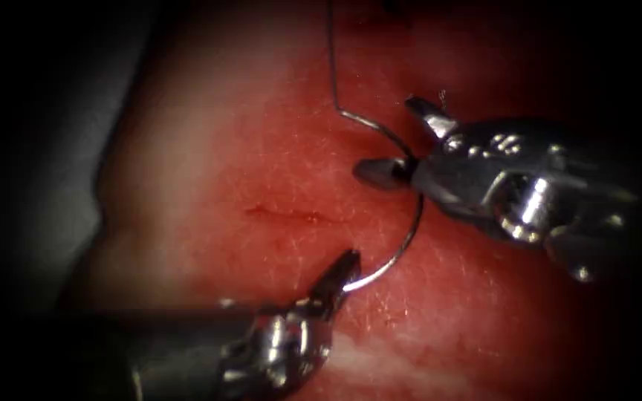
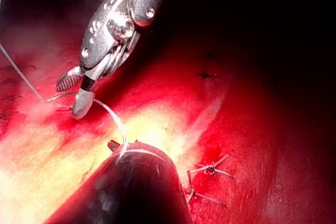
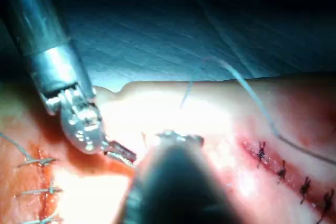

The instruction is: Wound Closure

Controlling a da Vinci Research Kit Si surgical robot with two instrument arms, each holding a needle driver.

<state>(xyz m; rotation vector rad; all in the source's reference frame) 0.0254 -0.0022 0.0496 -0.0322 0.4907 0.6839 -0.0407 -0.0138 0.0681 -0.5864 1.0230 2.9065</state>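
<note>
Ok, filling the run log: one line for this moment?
left tool: shut on needle near one end | right tool: open around mid-curve | needle: above tissue, not in it | thread: trails upward

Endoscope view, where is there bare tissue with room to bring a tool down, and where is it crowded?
Bare tissue lies left of the cut, up to the thread. Crowded right of the cut: the left tool holds the needle near one end, clear of the tissue, and the right tool has open jaws around its upper curve.

A pale blue-grey cloth-covered counter [image 3: 173, 30] carries the slab of red and pale pork-belly tissue [image 3: 173, 100] lying directly on it.
</note>
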